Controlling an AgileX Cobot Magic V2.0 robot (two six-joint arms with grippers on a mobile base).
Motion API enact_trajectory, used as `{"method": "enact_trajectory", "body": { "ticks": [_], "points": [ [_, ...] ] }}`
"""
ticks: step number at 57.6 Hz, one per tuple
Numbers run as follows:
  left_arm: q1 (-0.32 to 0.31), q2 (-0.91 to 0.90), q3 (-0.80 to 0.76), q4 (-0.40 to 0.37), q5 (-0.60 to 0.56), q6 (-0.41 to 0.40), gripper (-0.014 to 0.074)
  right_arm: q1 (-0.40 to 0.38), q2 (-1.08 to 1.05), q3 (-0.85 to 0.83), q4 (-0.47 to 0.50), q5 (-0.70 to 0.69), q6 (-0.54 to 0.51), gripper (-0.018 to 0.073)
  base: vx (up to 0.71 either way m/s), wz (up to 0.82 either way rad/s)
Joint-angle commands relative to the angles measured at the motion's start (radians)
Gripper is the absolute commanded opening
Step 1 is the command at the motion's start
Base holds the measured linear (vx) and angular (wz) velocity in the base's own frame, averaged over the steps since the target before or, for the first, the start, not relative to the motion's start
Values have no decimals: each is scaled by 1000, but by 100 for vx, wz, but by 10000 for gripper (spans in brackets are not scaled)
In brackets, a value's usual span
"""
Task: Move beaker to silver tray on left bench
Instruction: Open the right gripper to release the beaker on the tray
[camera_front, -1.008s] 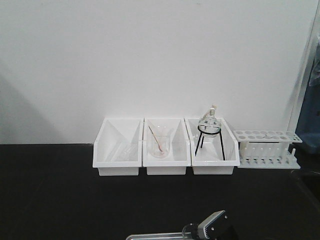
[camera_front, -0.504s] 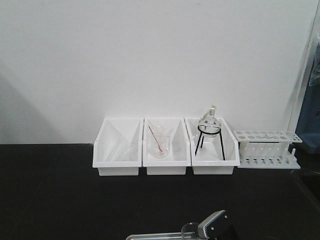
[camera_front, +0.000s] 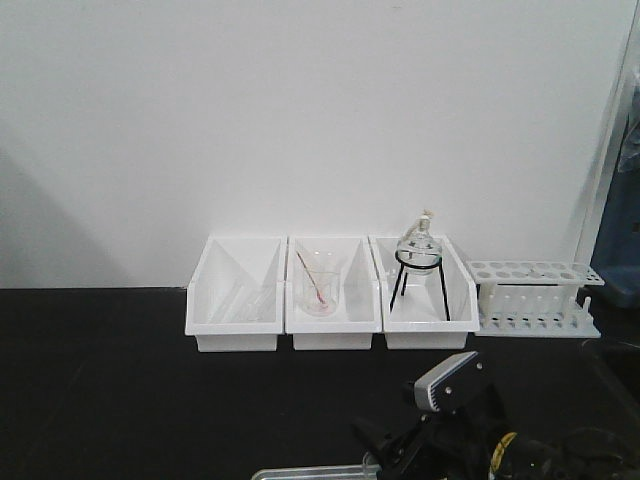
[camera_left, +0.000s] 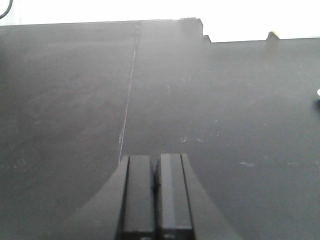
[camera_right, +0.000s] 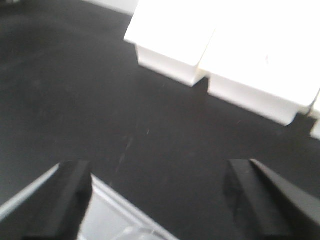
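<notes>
Bare left bench (camera_front: 110, 390) lies open before the white bins (camera_front: 330, 295); beyond them, seemingly no passage.

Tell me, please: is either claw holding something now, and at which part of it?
Nothing is held. The right claw stands wide open above the silver tray; the left claw is shut on nothing.

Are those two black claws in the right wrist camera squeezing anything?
No. The right gripper is wide open, its fingers apart with nothing between them.
</notes>
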Motion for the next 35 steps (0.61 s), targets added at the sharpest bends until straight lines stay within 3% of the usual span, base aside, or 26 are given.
{"method": "enact_trajectory", "body": {
  "ticks": [1, 13, 25, 35],
  "points": [
    [-6, -16, 28, -2, -78, -1, 1, -2, -132, -18, 11, 63, 90, 416, 0, 0],
    [-6, -16, 28, -2, -78, -1, 1, -2, -409, -18, 4, 534, 293, -18, 0, 0],
    [-6, -16, 28, -2, -78, -1, 1, -2, -665, -14, 4, 932, 293, -12, 0, 0],
    [-6, -16, 28, -2, -78, -1, 1, -2, -809, -14, 11, 1111, 291, -11, 0, 0]
  ]
}}
